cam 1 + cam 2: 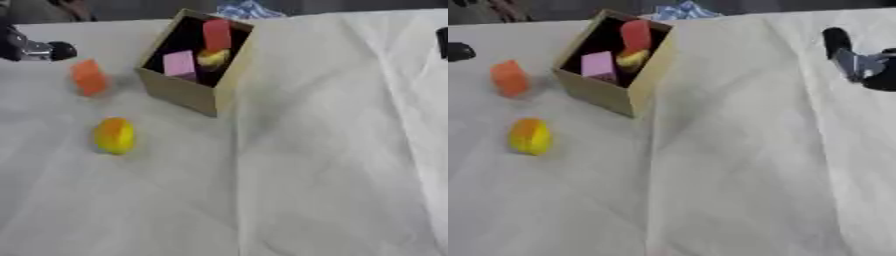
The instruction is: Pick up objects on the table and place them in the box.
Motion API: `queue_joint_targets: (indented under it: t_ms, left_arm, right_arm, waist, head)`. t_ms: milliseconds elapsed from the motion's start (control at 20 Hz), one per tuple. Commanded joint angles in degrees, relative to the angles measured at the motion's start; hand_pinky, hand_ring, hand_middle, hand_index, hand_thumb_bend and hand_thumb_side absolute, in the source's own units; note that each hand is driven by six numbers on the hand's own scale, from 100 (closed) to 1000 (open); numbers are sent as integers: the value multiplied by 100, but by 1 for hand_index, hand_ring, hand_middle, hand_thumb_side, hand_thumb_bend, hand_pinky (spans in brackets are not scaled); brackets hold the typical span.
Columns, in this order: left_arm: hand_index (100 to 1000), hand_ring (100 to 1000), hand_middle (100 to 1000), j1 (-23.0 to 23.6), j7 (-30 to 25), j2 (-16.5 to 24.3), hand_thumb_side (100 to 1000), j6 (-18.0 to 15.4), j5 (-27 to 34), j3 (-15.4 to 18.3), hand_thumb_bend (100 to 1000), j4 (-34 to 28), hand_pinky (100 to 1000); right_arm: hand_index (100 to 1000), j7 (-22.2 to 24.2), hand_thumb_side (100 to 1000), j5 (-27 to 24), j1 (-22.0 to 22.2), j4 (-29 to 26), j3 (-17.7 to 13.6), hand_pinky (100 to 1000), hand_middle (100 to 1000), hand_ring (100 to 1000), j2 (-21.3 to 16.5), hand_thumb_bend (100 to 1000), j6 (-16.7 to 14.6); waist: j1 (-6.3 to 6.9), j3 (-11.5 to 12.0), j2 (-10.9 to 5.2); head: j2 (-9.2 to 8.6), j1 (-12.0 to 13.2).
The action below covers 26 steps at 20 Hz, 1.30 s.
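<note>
The cardboard box (pixel 188 92) stood near the table's far edge; wide creased cloth (pixel 332 165) lay open. Both hands' (pixel 35 49) (pixel 859 62) fingers were perhaps extended; I cannot tell.

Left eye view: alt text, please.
An open cardboard box on a white cloth holds pink, red and yellow pieces. An orange block and a yellow-orange fruit lie outside, left hand nearby.
</note>
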Motion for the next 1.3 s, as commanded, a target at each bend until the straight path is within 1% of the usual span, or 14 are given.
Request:
queue_joint_targets:
  t_ms: [50, 150, 300, 450, 550, 650, 750, 1100, 1300]
  left_arm:
    - [881, 744, 728, -23, -414, 237, 672, -19, 139, -274, 571, -181, 814]
    - [881, 743, 728, 45, -497, 312, 663, 128, 227, -439, 584, -368, 813]
    - [887, 750, 737, 70, -532, 337, 655, 432, 333, -668, 594, -531, 818]
    - [906, 767, 754, 11, -610, 280, 628, 709, 407, -842, 616, -533, 828]
    - [907, 770, 756, -37, -631, 219, 605, 835, 377, -929, 630, -509, 830]
    - [895, 774, 755, -73, -673, 168, 567, 907, 316, -1002, 639, -509, 828]
    - [893, 778, 758, -94, -707, 125, 555, 957, 181, -1059, 642, -507, 828]
    - [866, 782, 760, -37, -871, -59, 534, 1090, -215, -1240, 639, -236, 822]
    - [849, 783, 759, 41, -947, -156, 520, 1094, -395, -1283, 646, 7, 818]
  right_arm:
    - [838, -53, 434, -6, -55, -86, -100, 890, 740, 839, -193, 100, -4]
    - [837, -59, 439, -11, -69, -86, -92, 889, 738, 838, -186, 100, -7]
    - [836, -49, 443, -21, -91, -86, -72, 889, 737, 837, -165, 100, -13]
    - [834, -38, 446, -29, -101, -86, -59, 889, 736, 832, -149, 100, -19]
    - [833, -31, 450, -32, -104, -86, -54, 888, 735, 830, -137, 100, -17]
    - [832, -27, 453, -32, -103, -86, -54, 888, 735, 829, -124, 100, -11]
    - [831, -26, 455, -37, -100, -86, -55, 888, 733, 828, -109, 100, -4]
    - [828, -32, 460, -80, -116, -86, -55, 887, 729, 825, -54, 100, -7]
    - [828, -26, 463, -99, -126, -86, -56, 887, 728, 824, -25, 100, -12]
  waist:
    - [10, 2, -115]
    - [24, -2, -112]
    - [36, -9, -115]
    - [40, -4, -120]
    - [38, -2, -120]
    - [40, -1, -119]
    - [41, -1, -115]
    - [43, -26, -103]
    - [38, -41, -93]
  head:
    - [-8, -9]
    - [-12, -10]
    - [-21, 2]
    - [-14, 13]
    - [-7, 17]
    - [-1, 19]
    - [-1, 22]
    - [-16, 48]
    - [-21, 61]
